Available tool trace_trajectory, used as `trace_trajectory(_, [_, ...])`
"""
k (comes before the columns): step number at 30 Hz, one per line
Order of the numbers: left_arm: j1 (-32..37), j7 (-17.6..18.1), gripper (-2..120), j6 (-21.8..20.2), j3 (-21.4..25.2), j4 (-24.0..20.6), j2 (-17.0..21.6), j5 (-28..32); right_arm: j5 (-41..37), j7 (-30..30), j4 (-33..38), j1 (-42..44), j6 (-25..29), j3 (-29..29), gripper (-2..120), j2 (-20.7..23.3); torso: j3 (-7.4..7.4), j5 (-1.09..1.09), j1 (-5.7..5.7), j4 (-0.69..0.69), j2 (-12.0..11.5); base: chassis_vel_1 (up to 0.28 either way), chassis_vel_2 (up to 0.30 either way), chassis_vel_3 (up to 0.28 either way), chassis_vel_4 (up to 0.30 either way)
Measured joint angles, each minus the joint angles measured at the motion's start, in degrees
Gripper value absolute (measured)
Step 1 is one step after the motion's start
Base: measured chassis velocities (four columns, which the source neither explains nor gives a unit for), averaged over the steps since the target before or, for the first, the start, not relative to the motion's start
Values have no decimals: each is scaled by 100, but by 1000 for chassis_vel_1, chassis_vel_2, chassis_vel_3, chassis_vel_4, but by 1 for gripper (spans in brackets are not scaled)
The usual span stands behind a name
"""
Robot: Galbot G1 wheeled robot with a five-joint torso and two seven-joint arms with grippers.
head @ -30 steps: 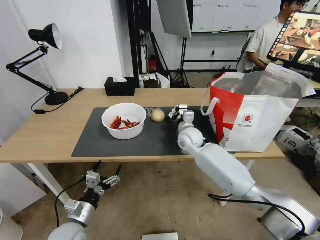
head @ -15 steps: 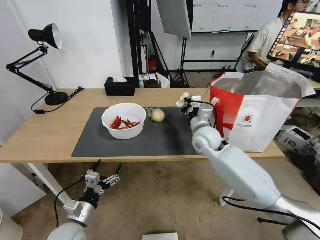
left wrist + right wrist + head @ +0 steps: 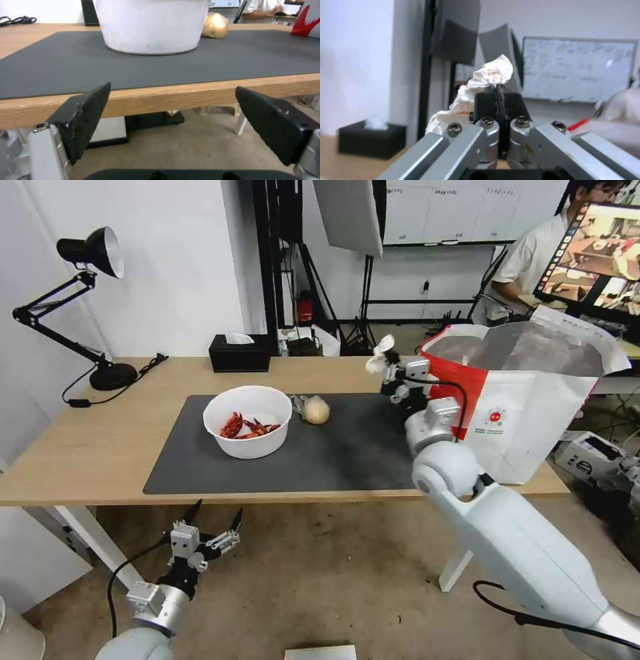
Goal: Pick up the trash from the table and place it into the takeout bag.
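The crumpled white tissue (image 3: 382, 348) sits pinched in the right tool (image 3: 393, 369), held up in the air at upper centre-right of the head view, above the far edge of the dark grey mat (image 3: 200, 460). In the right wrist view the two black pads are pressed together on the tissue (image 3: 480, 87), most of which bulges out to one side and past the tips.

What matters now is how the tissue lies to the takeout bag (image 3: 527, 407). The bag stands at the right of the frame on the counter (image 3: 80, 447), its foil-lined mouth open upward, and the tissue hangs just beside the bag's near-left rim, about level with it, not yet over the opening. So the bag's mouth lies to the right of the tool in the frame and slightly farther back; I judge the carry needs to go rightward over that rim before the pads part. The white loop handle on the bag's left face is close under the wrist and could be snagged.

The white round bowl (image 3: 248, 420) of red shells and the beige ball (image 3: 316, 410) rest on the mat at centre, well apart from the bag.

The left tool (image 3: 200, 537) hangs below the counter's front edge at lower left, its pads spread wide and empty.
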State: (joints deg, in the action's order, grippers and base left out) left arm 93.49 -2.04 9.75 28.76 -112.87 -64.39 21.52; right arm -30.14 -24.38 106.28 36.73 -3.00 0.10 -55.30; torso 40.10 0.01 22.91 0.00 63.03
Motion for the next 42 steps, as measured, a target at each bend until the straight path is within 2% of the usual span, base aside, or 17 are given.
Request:
trace_trajectory(6, [2,3,100,0,-66,-2,-7,-46,292,-199,307,57,-250,557,0,434,0,0,0,0,0,0,0,0,0])
trace_trajectory(8, [2,3,100,0,-66,-2,-7,-46,292,-199,307,57,-250,557,0,434,0,0,0,0,0,0,0,0,0])
trace_trajectory(10, [2,3,100,-1,-127,-13,-36,-83,309,-423,409,70,-597,884,0,725,0,0,0,-1,0,0,0,0,0])
trace_trajectory(14, [-17,3,100,-3,-212,-31,-43,-90,55,-536,346,70,-964,1161,0,1039,0,-1,0,0,0,0,0,0,0])
trace_trajectory(26, [-30,7,100,-70,-287,-161,-39,-107,-396,-664,279,331,-1346,1276,0,1159,1,0,1,0,0,0,0,0,0])
trace_trajectory(28, [-10,7,100,-72,-284,-171,-39,-110,-463,-687,322,385,-1389,1283,12,1170,1,-1,0,0,0,0,0,0,0])
trace_trajectory(29, [-10,7,100,-72,-284,-171,-39,-110,-463,-687,322,385,-1389,1283,12,1170,1,-1,0,0,0,0,0,0,0])
trace_trajectory(32, [10,9,100,-73,-277,-192,-45,-111,-549,-687,382,454,-1433,1312,26,1183,1,-1,1,0,0,0,0,0,0])
trace_trajectory(34, [18,9,100,-74,-277,-198,-50,-112,-560,-687,398,477,-1444,1319,30,1188,1,-1,0,0,0,0,0,0,0])
trace_trajectory(36, [34,10,100,-76,-276,-210,-59,-113,-585,-685,437,527,-1460,1327,41,1201,0,-1,0,0,0,0,0,0,0])
trace_trajectory(40, [51,12,100,-77,-273,-225,-63,-113,-633,-684,472,556,-1477,1348,50,1215,0,-2,1,0,0,0,0,0,0])
trace_trajectory(42, [67,12,100,-78,-263,-235,-63,-113,-716,-684,500,574,-1504,1368,61,1229,0,-1,1,0,0,0,0,0,0])
